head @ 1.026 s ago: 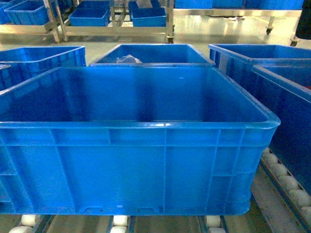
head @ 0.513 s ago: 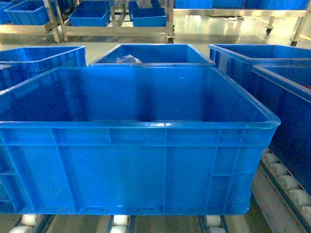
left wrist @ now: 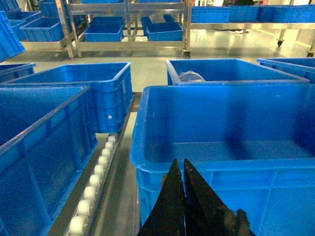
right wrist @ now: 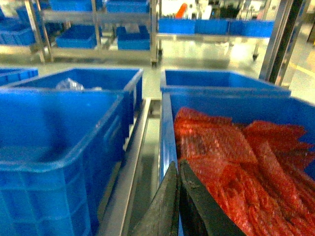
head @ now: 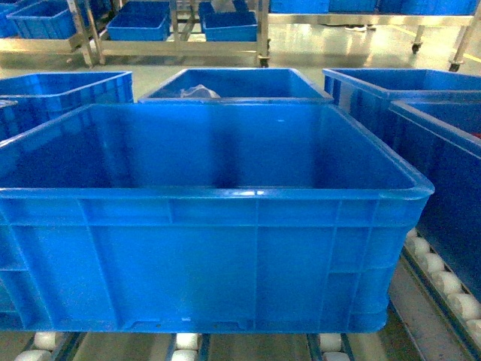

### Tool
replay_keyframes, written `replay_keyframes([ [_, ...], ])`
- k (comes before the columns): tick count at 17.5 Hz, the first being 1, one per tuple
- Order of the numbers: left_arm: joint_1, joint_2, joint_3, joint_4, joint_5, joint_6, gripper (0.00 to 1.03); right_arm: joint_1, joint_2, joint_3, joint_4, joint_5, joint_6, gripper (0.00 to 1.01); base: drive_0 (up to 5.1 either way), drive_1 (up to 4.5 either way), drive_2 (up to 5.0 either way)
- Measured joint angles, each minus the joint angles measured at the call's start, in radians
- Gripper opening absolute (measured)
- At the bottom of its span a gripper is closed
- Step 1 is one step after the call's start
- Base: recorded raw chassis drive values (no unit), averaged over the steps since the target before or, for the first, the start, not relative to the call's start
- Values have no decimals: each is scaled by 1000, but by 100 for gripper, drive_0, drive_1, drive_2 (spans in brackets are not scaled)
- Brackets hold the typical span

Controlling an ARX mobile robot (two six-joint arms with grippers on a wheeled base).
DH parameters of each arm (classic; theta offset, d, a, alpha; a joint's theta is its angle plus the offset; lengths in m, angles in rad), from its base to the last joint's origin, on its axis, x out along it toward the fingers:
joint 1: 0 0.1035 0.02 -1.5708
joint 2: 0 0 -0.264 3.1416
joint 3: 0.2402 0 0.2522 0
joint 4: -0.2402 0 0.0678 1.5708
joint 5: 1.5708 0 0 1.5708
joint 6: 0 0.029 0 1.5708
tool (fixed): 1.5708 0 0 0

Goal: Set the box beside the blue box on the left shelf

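The box (head: 218, 256), a large bright-blue crate with nothing inside, stands on the left shelf's roller rails (head: 440, 274) and fills the middle of the head view. Another blue box (left wrist: 44, 142) sits just to its left across a row of white rollers (left wrist: 96, 179). In the left wrist view my left gripper (left wrist: 179, 162) is shut and empty, its tips just before the box's near rim (left wrist: 221, 167). My right gripper (right wrist: 176, 164) is shut and empty too, at the gap between the box (right wrist: 44, 147) and the crate to its right. Neither gripper shows in the head view.
The right-hand crate (right wrist: 165, 128) holds red mesh bags (right wrist: 231, 157). Behind the box stands a crate with clear plastic inside (head: 240, 81), with more crates on either side of it. Steel-framed shelving with smaller blue bins (head: 180, 30) lines the far floor.
A dark shape at the far top right of the head view has gone. The box and the crates around it have not moved.
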Motion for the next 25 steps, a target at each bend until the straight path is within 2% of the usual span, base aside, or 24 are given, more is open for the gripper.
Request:
replay_keyframes([
  [1,0,-5,-27,43,0,0,1,0,-6,-28,26,0,0,1,0,0,0],
  [7,0,-212,-27,-166,0,0,1,0,-223,-29,-181,0,0,1,0,0,0],
  [17,0,-357,-27,-308,0,0,1,0,-369,-29,-330,0,0,1,0,0,0],
  [18,0,-407,-26,-375,-1,0,1,0,-391,-29,-364,0,0,1,0,0,0],
  [19,0,-505,-27,-501,-2,-1,1,0,-499,-28,-515,1,0,1,0,0,0],
  [20,0,-523,-23,-468,0,-1,1,0,-543,-27,-497,-2,0,1,0,0,0],
  [23,0,-523,-27,-490,1,-2,1,0,-545,-28,-517,0,0,1,0,0,0],
  [24,0,-523,-27,-491,0,-3,9,0,-545,-28,-518,0,0,9,0,0,0],
  [25,0,-523,-27,-491,0,-3,23,0,-545,-28,-518,0,0,24,0,0,0],
])
